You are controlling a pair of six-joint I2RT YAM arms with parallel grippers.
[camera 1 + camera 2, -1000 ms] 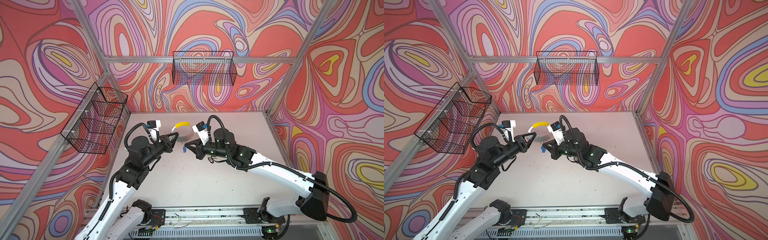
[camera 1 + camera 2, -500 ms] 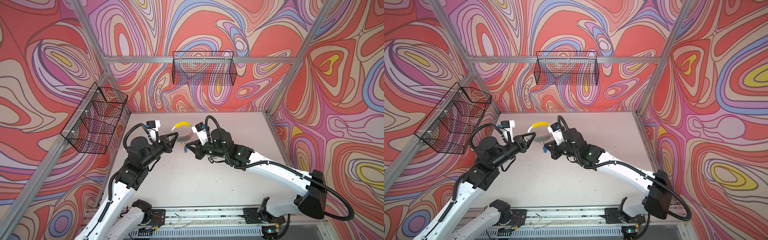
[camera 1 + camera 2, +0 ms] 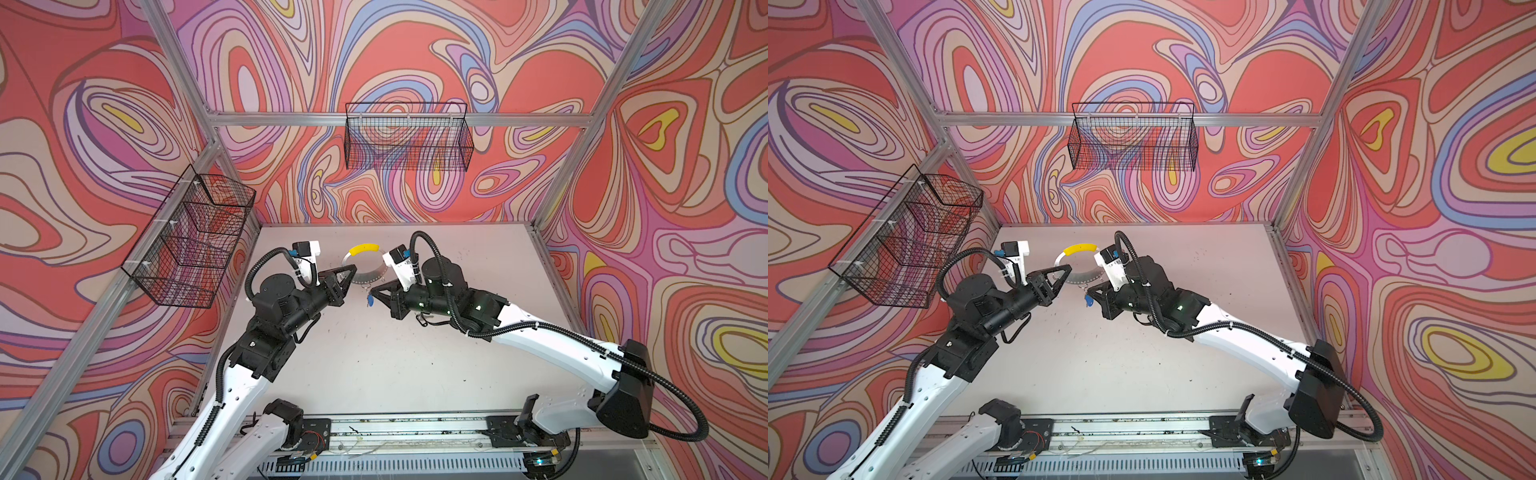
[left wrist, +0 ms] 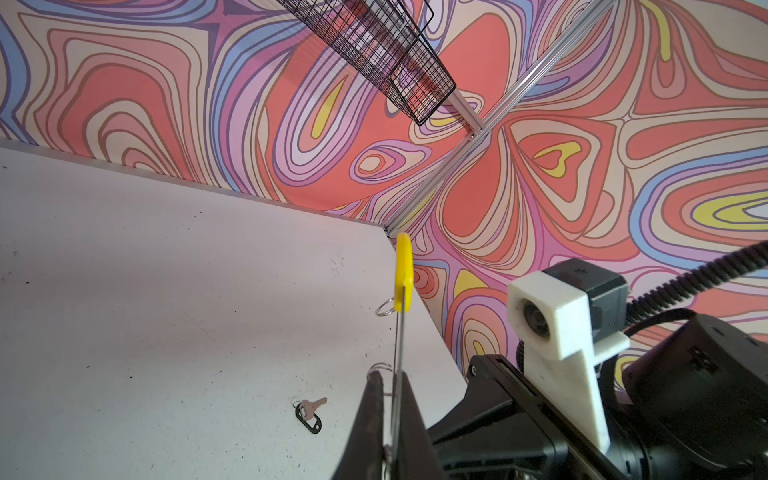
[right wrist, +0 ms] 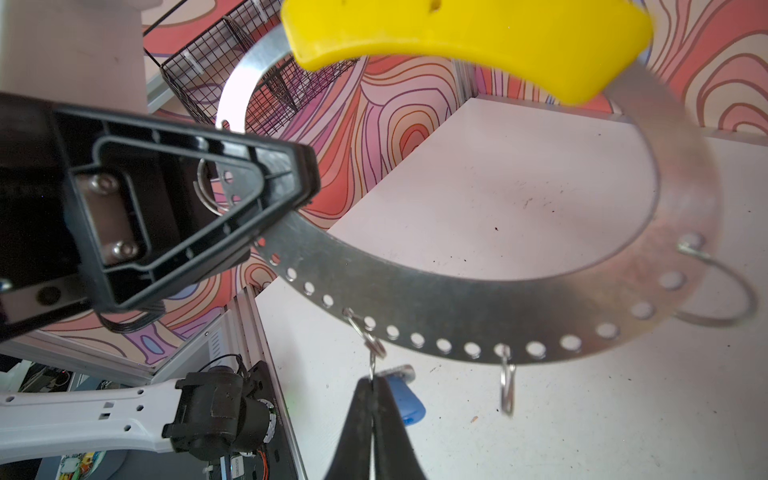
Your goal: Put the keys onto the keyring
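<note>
The keyring [image 3: 348, 258] [image 3: 1059, 258], a flat perforated grey ring with a yellow sleeve [image 5: 465, 37], is held upright above the table. My left gripper [image 3: 353, 270] [image 4: 390, 376] is shut on its rim, which shows edge-on in the left wrist view as the keyring [image 4: 399, 340]. My right gripper [image 5: 372, 380] [image 3: 372, 289] is shut on the small split ring of the blue-tagged key [image 5: 409, 405] [image 3: 1088, 300], right below a wire loop [image 5: 372, 343] on the keyring's lower rim. The black-tagged key [image 4: 309, 415] lies flat on the table.
Other wire loops [image 5: 507, 386] hang from the keyring's rim. A wire basket [image 3: 407, 141] hangs on the back wall and another basket [image 3: 191, 237] on the left wall. Metal frame posts edge the white table [image 3: 374, 374].
The right arm's wrist has shifted slightly beside the keyring. Both grips are unchanged and the left arm has held still.
</note>
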